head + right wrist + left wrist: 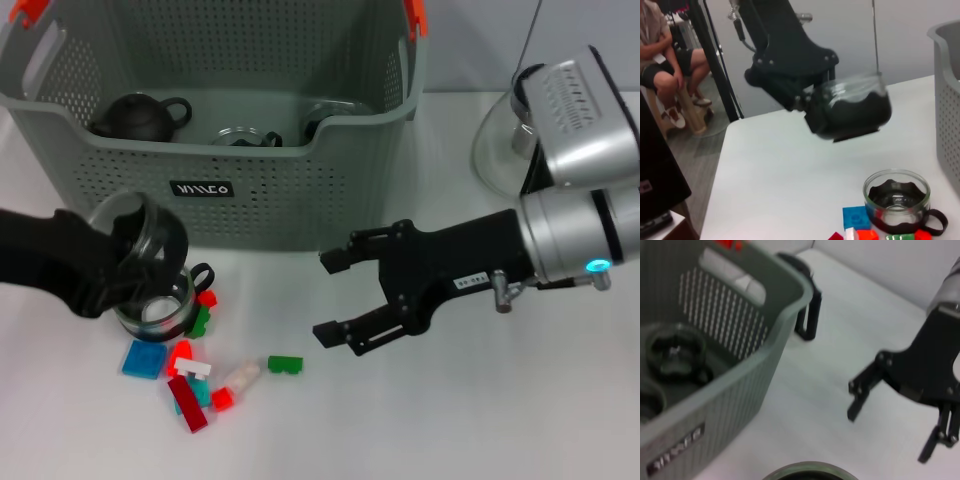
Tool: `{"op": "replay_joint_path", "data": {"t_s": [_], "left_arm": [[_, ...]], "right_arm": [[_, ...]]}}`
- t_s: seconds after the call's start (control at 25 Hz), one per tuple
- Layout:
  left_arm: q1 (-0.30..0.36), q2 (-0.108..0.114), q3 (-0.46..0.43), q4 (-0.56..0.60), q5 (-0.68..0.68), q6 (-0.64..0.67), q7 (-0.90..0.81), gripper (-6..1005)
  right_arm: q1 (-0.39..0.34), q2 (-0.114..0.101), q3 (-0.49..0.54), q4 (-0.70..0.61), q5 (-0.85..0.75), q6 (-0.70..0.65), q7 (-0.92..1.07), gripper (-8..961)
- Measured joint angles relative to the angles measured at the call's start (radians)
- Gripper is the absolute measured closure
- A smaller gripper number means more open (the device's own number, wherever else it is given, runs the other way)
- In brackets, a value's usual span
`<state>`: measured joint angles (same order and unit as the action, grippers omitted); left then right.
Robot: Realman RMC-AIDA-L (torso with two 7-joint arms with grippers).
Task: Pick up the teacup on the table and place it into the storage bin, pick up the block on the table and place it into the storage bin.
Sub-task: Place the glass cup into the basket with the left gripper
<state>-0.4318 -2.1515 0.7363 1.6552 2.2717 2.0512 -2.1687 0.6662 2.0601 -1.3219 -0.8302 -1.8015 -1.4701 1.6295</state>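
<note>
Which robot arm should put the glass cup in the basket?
The left. Its end effector already holds a glass teacup in the air near the storage bin; the right end effector is open and holds nothing.

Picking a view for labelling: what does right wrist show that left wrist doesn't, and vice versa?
Only the right wrist view: the left gripper holding a glass teacup off the table, a second teacup standing on the table beside the blocks, and a seated person in the background.

Only the left wrist view: the right gripper, open, glass teacups with dark sleeves inside the storage bin, and the bin's front label.

Both: the storage bin and the white table.
</note>
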Motion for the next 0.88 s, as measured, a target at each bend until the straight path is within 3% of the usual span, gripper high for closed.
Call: {"op": "replay_joint_path", "data": {"t_s": [0.2, 0.48, 0.76, 0.88], "left_arm": [[-0.035, 0.021, -0.029, -0.003, -0.061, -0.004, 0.0, 956], [-0.163, 0.064, -0.076, -0.099, -0.103, -0.049, 0.018, 958], [-0.289, 0.11, -0.07, -0.239, -0.107, -0.203, 0.061, 958], [-0.318, 0.119, -0.055, -0.325, -0.098, -0.317, 0.096, 958]], "right_arm": [[-0.027, -0.002, 0.047, 0.005, -0.001, -0.044, 0.005, 12], [-0.034, -0.021, 0.067, 0.009, -0.002, -0.098, 0.047, 12], [-0.036, -0.024, 0.076, 0.01, -0.003, -0.108, 0.049, 13], [-0.036, -0.019, 0.079, 0.01, -0.003, -0.106, 0.049, 13]]}}
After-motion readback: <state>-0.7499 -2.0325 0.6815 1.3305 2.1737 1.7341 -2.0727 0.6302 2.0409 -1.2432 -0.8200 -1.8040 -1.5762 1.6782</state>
